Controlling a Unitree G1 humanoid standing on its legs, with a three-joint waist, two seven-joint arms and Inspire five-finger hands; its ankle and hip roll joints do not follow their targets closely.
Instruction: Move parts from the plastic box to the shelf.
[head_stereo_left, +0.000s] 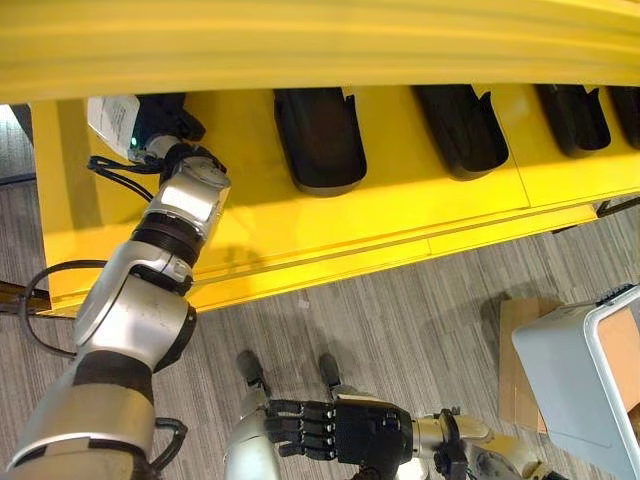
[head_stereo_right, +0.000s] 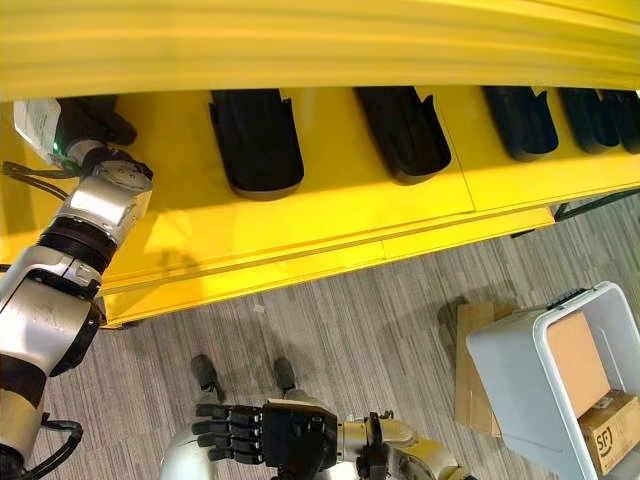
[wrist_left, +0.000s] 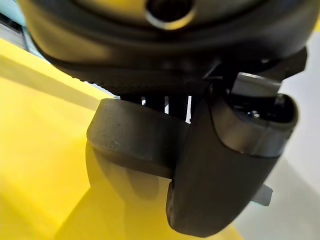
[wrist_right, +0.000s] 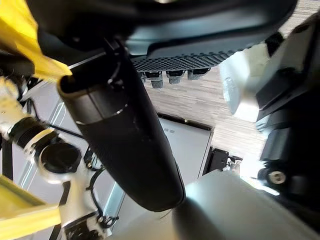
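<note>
Your left hand (head_stereo_left: 165, 122) is reached out onto the far left end of the bright yellow metal shelf (head_stereo_left: 400, 215), resting on a dark moulded plastic part (wrist_left: 145, 135) that lies there; in the left wrist view the thumb lies along that part, but you cannot tell whether the fingers are grasping it or already released. To its right, more black moulded parts (head_stereo_left: 320, 140) lie in a row on the same shelf, each apart from the next. Your right hand (head_stereo_right: 270, 432) hangs low and near, over the grey wood-pattern floor (head_stereo_right: 350, 320), with its fingers (head_stereo_right: 228, 430) open and nothing in them. The pale grey plastic box (head_stereo_right: 520, 385) stands on the floor at the near right, with brown cardboard cartons (head_stereo_right: 600, 425) inside it and a flat piece of cardboard (head_stereo_right: 472, 375) lying just beside it.
</note>
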